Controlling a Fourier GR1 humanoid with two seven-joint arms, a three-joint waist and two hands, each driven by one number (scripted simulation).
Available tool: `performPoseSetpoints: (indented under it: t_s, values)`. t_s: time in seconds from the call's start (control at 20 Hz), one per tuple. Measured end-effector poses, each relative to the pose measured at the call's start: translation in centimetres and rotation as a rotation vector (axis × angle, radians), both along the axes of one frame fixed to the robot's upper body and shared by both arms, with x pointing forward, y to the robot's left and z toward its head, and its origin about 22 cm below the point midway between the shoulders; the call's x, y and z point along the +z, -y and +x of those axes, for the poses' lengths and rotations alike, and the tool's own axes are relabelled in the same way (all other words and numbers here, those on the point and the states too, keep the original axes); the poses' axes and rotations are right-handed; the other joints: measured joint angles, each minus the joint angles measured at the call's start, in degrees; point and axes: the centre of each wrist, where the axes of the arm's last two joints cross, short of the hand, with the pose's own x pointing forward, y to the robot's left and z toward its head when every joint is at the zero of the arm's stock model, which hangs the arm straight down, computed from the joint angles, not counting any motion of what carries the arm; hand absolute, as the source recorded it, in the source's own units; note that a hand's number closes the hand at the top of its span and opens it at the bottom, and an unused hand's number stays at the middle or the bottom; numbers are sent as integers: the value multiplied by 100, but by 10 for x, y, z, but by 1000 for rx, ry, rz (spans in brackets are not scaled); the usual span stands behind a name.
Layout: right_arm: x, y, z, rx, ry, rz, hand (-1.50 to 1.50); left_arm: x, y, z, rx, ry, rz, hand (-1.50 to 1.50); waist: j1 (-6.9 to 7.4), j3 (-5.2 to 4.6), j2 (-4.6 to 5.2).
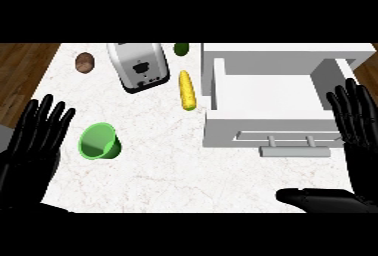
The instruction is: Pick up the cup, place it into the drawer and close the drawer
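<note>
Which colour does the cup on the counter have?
The cup is green, bright at the rim and darker inside; the head view shows it.

One cup, one drawer, one toaster — two hands

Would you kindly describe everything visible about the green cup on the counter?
The green cup is a plain, smooth, bright green vessel with no handle showing; it looks like plastic. It stands upright, its open mouth facing up and toward the view, and the inside looks empty. It sits on the white marble counter at the left, below the toaster and just right of the open left hand, which does not touch it. Nothing else touches it.
</note>
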Motion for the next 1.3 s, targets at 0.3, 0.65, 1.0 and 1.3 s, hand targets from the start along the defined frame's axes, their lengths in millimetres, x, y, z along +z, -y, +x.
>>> performPoseSetpoints:
  t_s: [0.3,0.65,1.0,1.3]
  values:
    - [-6,7,12,11,-10,-6,-150,-23,-18,2,21,-69,-28,-150,0,4,-2]
    - [-6,6,15,13,-2,-6,-150,-60,-42,13,137,-127,21,-150,-15,4,1]
    - [-8,13,11,13,-4,-18,-150,-108,-61,21,226,-185,73,-150,-31,3,2]
    - [-10,17,9,15,-4,-11,-150,-151,-80,24,270,-247,101,-150,-38,2,2]
